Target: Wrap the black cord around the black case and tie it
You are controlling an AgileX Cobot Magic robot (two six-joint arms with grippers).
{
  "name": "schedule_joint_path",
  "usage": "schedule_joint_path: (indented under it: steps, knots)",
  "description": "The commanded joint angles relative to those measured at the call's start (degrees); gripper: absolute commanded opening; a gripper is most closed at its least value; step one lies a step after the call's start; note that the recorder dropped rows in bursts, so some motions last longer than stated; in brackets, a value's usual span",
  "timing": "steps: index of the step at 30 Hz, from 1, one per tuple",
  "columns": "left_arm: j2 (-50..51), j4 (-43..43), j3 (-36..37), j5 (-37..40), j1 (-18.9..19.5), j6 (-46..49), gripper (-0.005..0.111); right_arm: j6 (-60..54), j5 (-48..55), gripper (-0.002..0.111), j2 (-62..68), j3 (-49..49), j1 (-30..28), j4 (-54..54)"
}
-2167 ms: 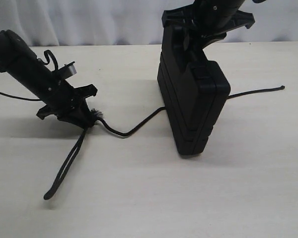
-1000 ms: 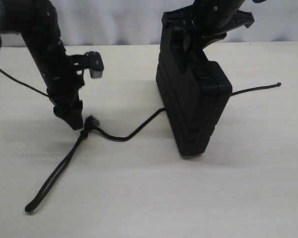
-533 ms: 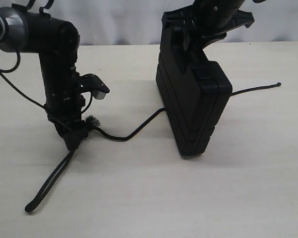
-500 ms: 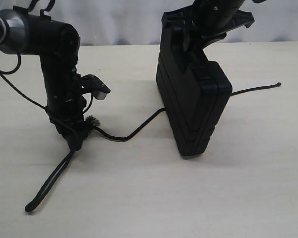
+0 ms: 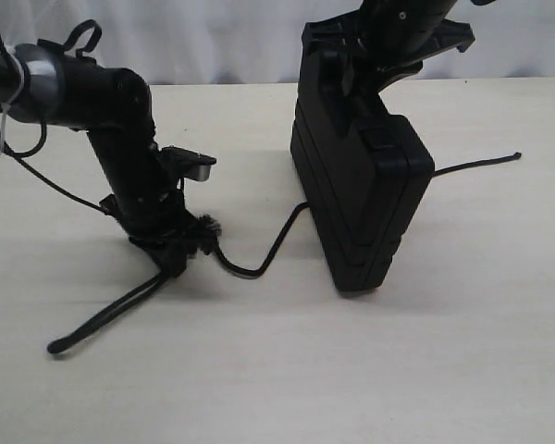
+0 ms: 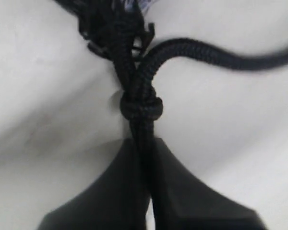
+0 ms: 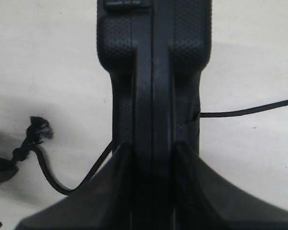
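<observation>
We find the right gripper (image 7: 151,163) clamped on the black case (image 5: 361,203), upright right of centre. The left gripper (image 6: 143,163) pinches the black cord (image 6: 201,47) at its knot. Wrapping and tying remain, we judge.

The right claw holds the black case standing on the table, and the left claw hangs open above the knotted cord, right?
Not quite: the left gripper is shut on the black cord right next to its knot, as the left wrist view shows. The right gripper does hold the black case standing on the table.
</observation>
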Motion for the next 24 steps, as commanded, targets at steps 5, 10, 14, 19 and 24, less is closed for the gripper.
schedule_joint_path:
  steps: [5, 10, 14, 19, 24]
  knots:
    - [-1.41, -13.74, 2.67, -11.88, -0.01, -13.07, 0.000, -1.22, 1.94, 0.004, -0.49, 0.00, 0.13, 0.37]
    - [-10.72, -27.12, 17.48, -39.47, 1.27, -12.79, 0.000, -2.58, 1.92, 0.004, -0.49, 0.00, 0.13, 0.37]
    - [-17.79, -34.14, 29.06, -52.54, 2.22, -12.79, 0.000, -2.67, 1.70, 0.004, -0.49, 0.00, 0.13, 0.37]
    - [-17.79, -34.03, 33.87, -49.75, 2.88, -12.26, 0.041, -3.39, 2.47, 0.004, -0.49, 0.00, 0.13, 3.42]
    - [-18.37, -17.63, 28.46, -41.27, 2.88, -5.21, 0.062, -3.39, 2.47, 0.004, -0.49, 0.00, 0.13, 3.33]
